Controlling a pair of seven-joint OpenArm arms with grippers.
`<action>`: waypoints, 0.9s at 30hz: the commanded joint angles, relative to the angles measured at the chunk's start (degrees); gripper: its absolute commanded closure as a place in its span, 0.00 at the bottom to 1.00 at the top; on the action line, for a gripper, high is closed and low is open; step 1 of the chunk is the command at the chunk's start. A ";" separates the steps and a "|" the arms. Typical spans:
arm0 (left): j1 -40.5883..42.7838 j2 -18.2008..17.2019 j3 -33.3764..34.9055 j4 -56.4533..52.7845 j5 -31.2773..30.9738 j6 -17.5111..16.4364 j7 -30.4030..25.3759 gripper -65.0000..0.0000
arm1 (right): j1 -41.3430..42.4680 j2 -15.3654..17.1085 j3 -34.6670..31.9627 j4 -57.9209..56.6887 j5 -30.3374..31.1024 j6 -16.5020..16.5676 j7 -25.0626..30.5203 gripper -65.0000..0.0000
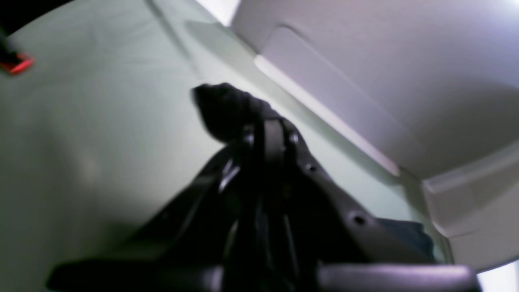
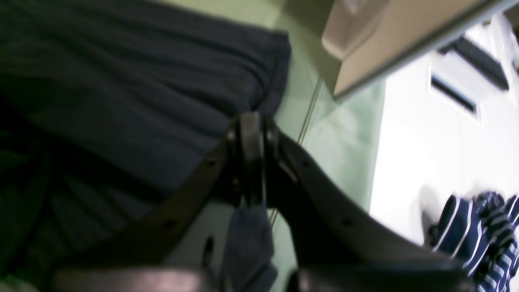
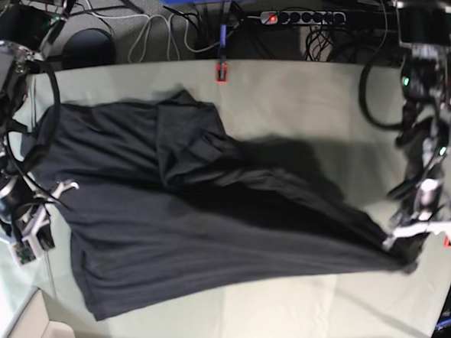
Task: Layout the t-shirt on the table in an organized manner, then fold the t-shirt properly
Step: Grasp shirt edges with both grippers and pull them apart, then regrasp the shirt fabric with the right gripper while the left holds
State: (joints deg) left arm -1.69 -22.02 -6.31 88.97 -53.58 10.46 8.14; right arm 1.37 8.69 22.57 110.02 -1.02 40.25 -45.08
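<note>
Dark t-shirt (image 3: 198,217) spread across most of the table (image 3: 313,102), pulled out long from the base view's left edge to a narrow point at its lower right. Broad and fairly flat on the left side, bunched into folds around the middle, tapering to the stretched corner.

Left pincer (image 1: 272,134) clamped together on a wad of the t-shirt (image 1: 223,109), black cloth poking out past the tips, held above the pale green table (image 1: 101,142). In base view, same pincer (image 3: 413,230) at the stretched corner near the table's right edge. Focus soft in that wrist view, so exactly which hem or corner is pinched: hard to say.

Right pincer (image 2: 251,134) closed on a thin edge of the t-shirt (image 2: 142,93), a strip of fabric hanging down just below the closed tips. Rest of the cloth lying creased on the table (image 2: 344,134) behind it. In base view, right pincer (image 3: 37,226) at the t-shirt's left side, touching the fabric edge.

Red clamp (image 3: 221,73) on the far table edge, another red clamp (image 1: 18,65) showing in the left wrist view. Striped navy-and-white garment (image 2: 478,235) lying off the table, on the white floor. Power strip (image 3: 300,16) and cables beyond the far edge.
</note>
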 commanded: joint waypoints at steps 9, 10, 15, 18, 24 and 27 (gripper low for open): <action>12.02 -0.97 -14.40 0.92 -0.18 -0.48 -2.03 1.00 | -7.48 -0.56 -10.22 0.80 0.62 -0.25 0.38 1.00; 12.99 -0.79 -15.19 0.83 -0.18 -0.48 -2.03 1.00 | -8.71 -0.56 -12.06 0.71 0.62 -0.25 0.38 0.99; 18.35 -0.79 -16.60 1.71 -0.18 -0.48 -2.12 1.00 | -13.37 -0.73 -21.20 0.71 0.62 -0.25 0.38 0.75; 20.11 -0.70 -17.47 1.19 -0.18 -0.48 -2.12 1.00 | -14.68 -1.79 -24.72 0.09 0.62 -0.25 0.46 0.62; 22.75 -0.70 -17.65 1.71 -0.18 -0.48 -2.12 1.00 | -14.07 -4.86 -25.16 -8.35 0.62 -0.25 0.64 0.45; 23.72 -0.70 -17.65 1.71 -0.18 -0.48 -2.12 1.00 | -13.63 -4.95 -25.16 -12.13 0.62 -0.25 0.73 0.43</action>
State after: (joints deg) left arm 22.24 -21.74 -23.22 89.58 -53.63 10.28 7.84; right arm -12.91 3.68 -2.63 96.84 -1.19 40.23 -45.41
